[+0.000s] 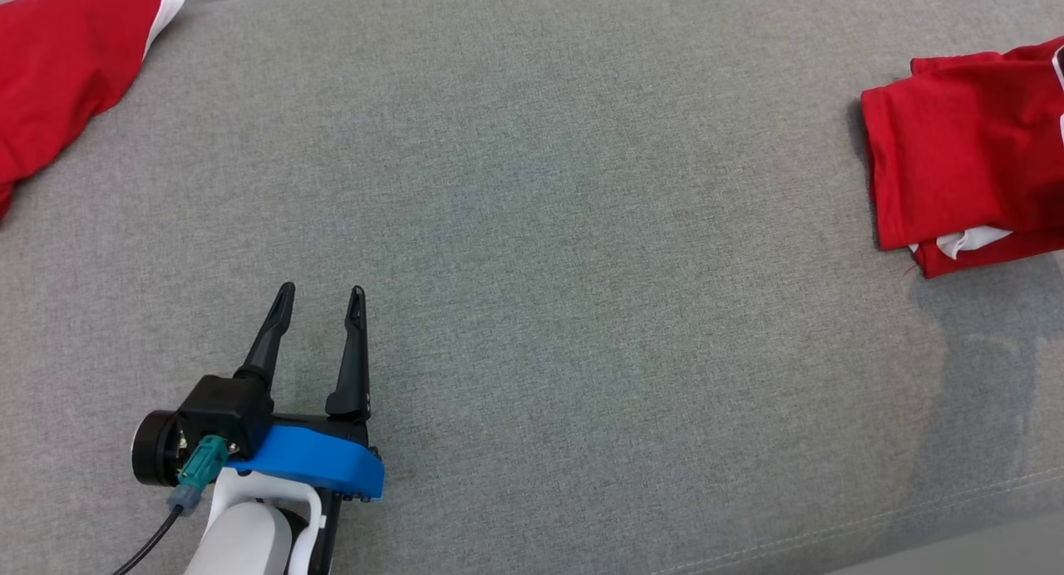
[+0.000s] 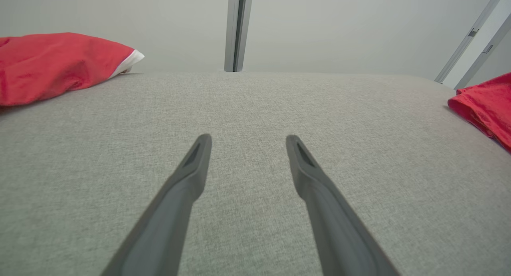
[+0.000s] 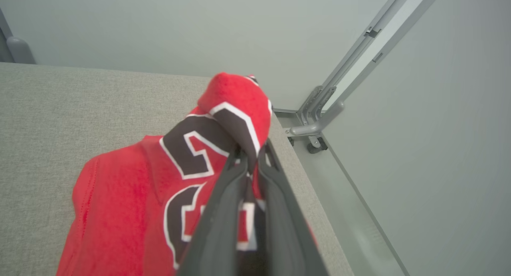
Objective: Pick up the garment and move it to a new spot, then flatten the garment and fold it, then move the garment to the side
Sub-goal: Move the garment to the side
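The garment (image 1: 964,159) is a red jersey lying folded in a bundle at the right edge of the grey fabric table (image 1: 582,226), with a white layer showing at its front. The right wrist view shows its black-and-white numerals (image 3: 187,148) close up. There my right gripper (image 3: 252,150) is shut on a raised fold of the garment (image 3: 119,204), near the table's right edge. My left gripper (image 1: 322,289) is open at the lower left, low over bare fabric with nothing between its fingers (image 2: 191,176). From the left wrist view the garment (image 2: 485,104) is far to the right.
A second red cloth with white trim (image 1: 58,85) lies at the table's far left corner (image 2: 52,64). Past the table's right edge (image 3: 303,180) stand a grey metal frame and its foot (image 3: 319,124). A metal post (image 2: 237,28) rises behind the table.
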Controlling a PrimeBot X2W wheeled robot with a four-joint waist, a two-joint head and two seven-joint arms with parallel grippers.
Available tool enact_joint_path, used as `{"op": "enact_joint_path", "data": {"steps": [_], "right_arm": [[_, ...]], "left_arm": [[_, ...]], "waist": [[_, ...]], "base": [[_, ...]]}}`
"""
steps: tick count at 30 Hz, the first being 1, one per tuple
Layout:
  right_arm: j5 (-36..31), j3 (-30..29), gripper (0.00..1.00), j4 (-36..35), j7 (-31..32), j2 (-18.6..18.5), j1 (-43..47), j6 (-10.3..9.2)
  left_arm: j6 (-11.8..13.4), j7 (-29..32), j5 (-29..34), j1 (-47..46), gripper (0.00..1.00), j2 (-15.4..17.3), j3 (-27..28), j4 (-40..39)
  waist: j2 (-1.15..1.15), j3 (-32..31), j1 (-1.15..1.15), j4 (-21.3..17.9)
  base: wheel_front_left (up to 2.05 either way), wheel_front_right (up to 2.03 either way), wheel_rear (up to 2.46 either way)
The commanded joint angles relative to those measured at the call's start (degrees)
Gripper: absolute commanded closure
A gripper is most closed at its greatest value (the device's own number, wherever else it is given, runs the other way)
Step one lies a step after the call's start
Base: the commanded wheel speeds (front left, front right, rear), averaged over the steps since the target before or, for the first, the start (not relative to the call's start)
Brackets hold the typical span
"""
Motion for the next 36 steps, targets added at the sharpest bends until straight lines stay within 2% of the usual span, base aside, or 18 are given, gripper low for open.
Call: {"op": "enact_joint_path", "data": {"steps": [1, 2, 3, 4, 15, 22, 31, 36], "right_arm": [[-0.78, -0.19, 1.00, -0.40, -0.47, -0.08, -1.11, -0.01], [-1.23, -0.46, 0.82, -0.45, -0.64, 0.04, -1.05, -0.01], [-1.65, -0.78, 0.53, -0.39, -0.94, 0.15, -0.97, -0.01], [-2.19, -0.93, 0.00, -0.51, -1.30, 0.32, -0.92, -0.01], [-5.88, -3.12, 0.00, 0.88, -4.09, 2.07, -1.45, -0.01], [-6.42, -2.12, 0.00, 1.23, -5.90, 3.62, -1.20, 0.00], [-3.28, 1.21, 0.00, 0.49, -9.24, 6.87, 2.39, 0.00], [1.20, 4.19, 0.00, -2.98, -12.66, 10.07, 9.39, 0.00]], "left_arm": [[0.22, 0.06, -0.13, -0.36, 0.00, 0.23, -0.09, -0.17], [0.25, 0.14, -0.13, -0.47, 0.00, 0.27, -0.12, -0.21], [0.28, 0.20, -0.15, -0.55, 0.00, 0.31, -0.17, -0.25], [0.32, 0.25, -0.17, -0.62, 0.00, 0.35, -0.20, -0.26], [0.45, -0.02, -0.50, -1.42, 0.00, 0.67, -0.40, 0.22], [0.42, -0.55, -0.93, -1.95, 0.00, 0.31, -0.67, 1.01], [-0.18, -2.21, -2.03, -3.38, 0.00, -1.06, -0.59, 4.18], [-0.62, -3.59, -2.66, -3.29, 0.00, -2.58, 0.26, 9.35]], "waist": [[0.00, 0.14, 0.00, 0.04], [0.00, 0.26, 0.00, 0.08], [0.00, 0.37, 0.00, 0.13], [0.00, 0.48, 0.00, 0.20], [0.00, 1.03, 0.00, 0.97], [0.00, -0.01, 0.00, 1.46], [0.00, -3.68, 0.00, 3.12], [0.00, -8.19, 0.00, 4.96]], "base": [[0.00, 0.00, 0.00], [0.00, 0.00, 0.00], [0.00, 0.00, 0.00], [0.00, 0.00, 0.00], [0.00, 0.00, 0.00], [0.00, 0.00, 0.00], [0.00, 0.00, 0.00], [0.00, 0.00, 0.00]]}}
